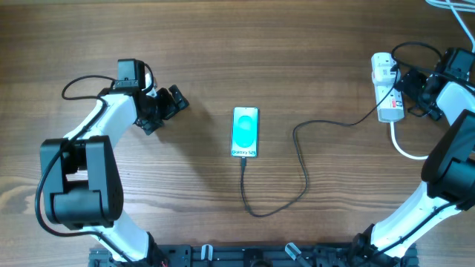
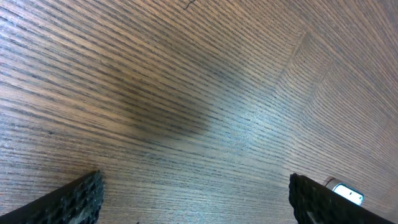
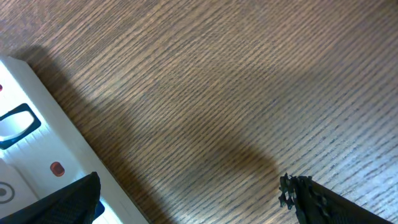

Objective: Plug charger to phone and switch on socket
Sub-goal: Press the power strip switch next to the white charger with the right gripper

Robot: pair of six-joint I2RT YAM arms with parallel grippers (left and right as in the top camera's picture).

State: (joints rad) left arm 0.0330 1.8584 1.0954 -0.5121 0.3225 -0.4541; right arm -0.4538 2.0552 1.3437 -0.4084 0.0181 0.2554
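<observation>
The right end effector (image 3: pixel 186 193) hangs empty, jaws spread wide, just beside the socket (image 3: pixel 62 149), seemingly lined up to press its switch (image 3: pixel 12 121). The left end effector (image 1: pixel 167 111), equally wide and empty, waits well apart over the bare bench (image 1: pixel 334 44). The phone (image 1: pixel 246 132) lies mid-bench, screen up. The charger (image 1: pixel 300 159) reaches its lower edge, though I cannot tell whether it's seated.

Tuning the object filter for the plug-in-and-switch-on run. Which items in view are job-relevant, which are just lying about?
Job:
- small flat smartphone with a light blue screen
- thin black charger cable
- white elongated power strip with its thick white cord

Lying about:
- thin white cables at the far right corner
- otherwise only the brown wooden table
</observation>
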